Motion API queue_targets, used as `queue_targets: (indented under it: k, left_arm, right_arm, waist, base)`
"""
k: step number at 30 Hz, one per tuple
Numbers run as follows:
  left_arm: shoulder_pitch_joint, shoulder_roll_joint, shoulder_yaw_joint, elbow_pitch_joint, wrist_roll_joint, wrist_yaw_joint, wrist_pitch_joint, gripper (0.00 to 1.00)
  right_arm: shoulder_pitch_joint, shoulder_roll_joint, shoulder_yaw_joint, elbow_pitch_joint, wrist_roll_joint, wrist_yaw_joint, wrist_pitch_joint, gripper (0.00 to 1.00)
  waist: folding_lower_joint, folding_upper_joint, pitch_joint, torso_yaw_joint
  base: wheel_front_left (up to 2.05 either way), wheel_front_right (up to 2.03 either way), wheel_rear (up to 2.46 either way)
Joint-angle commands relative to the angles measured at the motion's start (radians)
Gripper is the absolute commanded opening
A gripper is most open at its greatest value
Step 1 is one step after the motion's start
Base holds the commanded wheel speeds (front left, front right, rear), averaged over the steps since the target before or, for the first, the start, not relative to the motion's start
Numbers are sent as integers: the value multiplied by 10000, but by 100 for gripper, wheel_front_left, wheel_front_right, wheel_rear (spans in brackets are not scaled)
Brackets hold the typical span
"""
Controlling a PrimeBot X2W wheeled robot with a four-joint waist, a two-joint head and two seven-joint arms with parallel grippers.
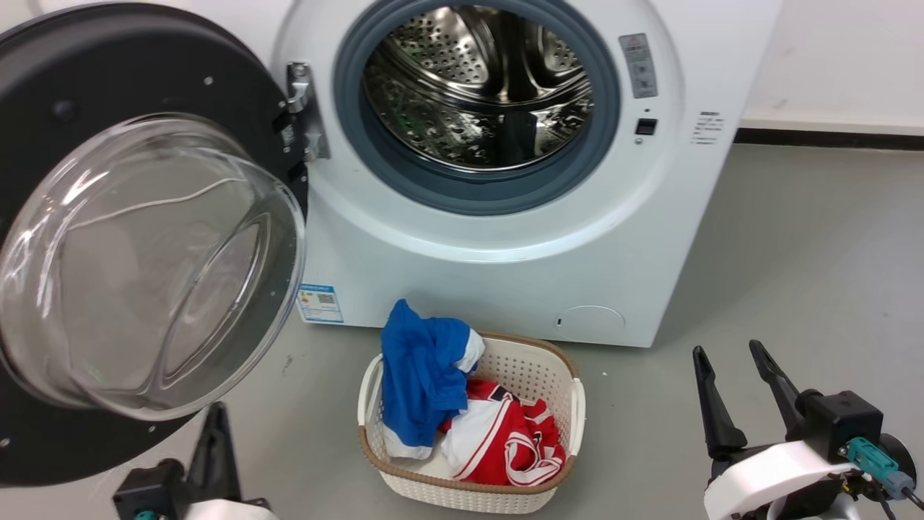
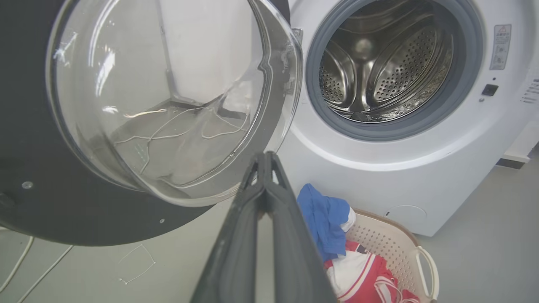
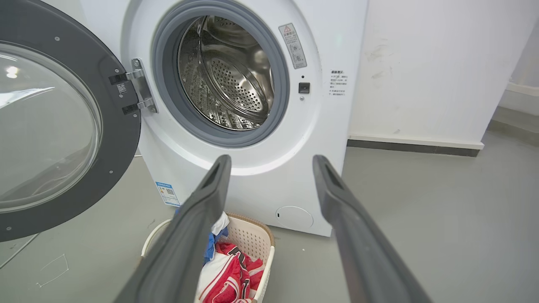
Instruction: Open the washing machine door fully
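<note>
White washing machine [image 1: 505,238] stands on the grey floor [image 1: 794,253] ahead of you, its steel drum [image 1: 476,87] mouth uncovered inside the grey gasket [image 1: 346,108]. You'll find the washing machine door [image 1: 108,79] standing open on its metal hinge [image 1: 303,108] to the left of that mouth, with its black rim and bulging glass window [image 1: 144,267] facing you in the head view. Before the machine sits a pale basket [image 1: 538,375] holding a blue garment [image 1: 419,375] and a red-and-white one [image 1: 505,440]. Your left gripper [image 2: 265,156] is clenched on nothing, its tips just under the window's lower edge; you can't tell whether they touch it. Your right gripper [image 1: 725,349] is spread wide, low on the right and well apart from the door.
</note>
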Motion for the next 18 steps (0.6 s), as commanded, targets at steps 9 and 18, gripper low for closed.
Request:
queue_targets:
  k: [9, 18]
  left_arm:
    - [-1021, -170, -881, 328, 141, -758, 191, 85]
    - [-1285, -57, -991, 639, 364, -553, 276, 100]
  right_arm:
    - [-32, 23, 39, 162, -17, -2, 16, 100]
    - [30, 24, 155, 290, 60, -2, -46, 100]
  waist:
    - [1, 0, -48, -1002]
    - [1, 0, -136, -1861]
  base:
    - [0, 0, 0]
    - [0, 0, 0]
